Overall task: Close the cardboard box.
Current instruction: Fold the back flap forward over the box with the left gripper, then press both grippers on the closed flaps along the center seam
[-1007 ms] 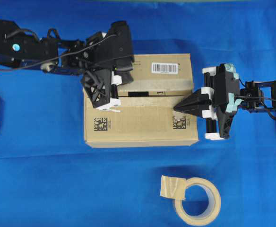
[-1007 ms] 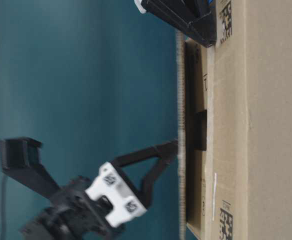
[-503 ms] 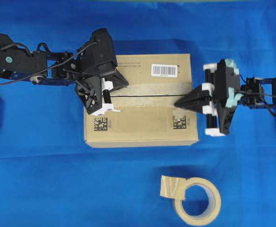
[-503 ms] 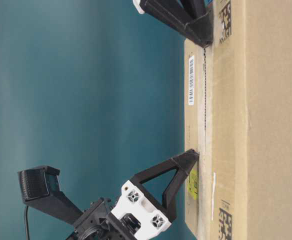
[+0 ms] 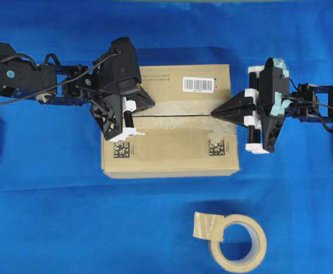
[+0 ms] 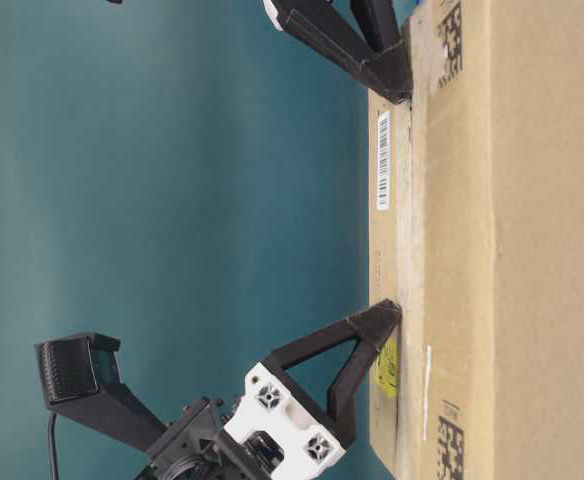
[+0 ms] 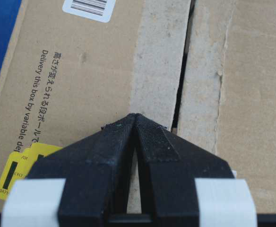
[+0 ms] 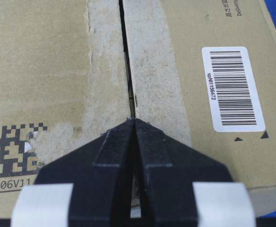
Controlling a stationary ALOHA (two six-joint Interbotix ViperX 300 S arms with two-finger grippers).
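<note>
A blue cloth covers the tabletop [image 5: 47, 217]. The cardboard box [image 5: 172, 154] sits on it at the middle, flaps down flat. A beige tape roll [image 5: 238, 241] lies near the front edge, well apart from the box.

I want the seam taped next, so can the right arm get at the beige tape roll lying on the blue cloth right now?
Probably yes: the beige tape roll lies in the open in front of the brown cardboard box, nothing between it and the shut, empty right gripper.
</note>
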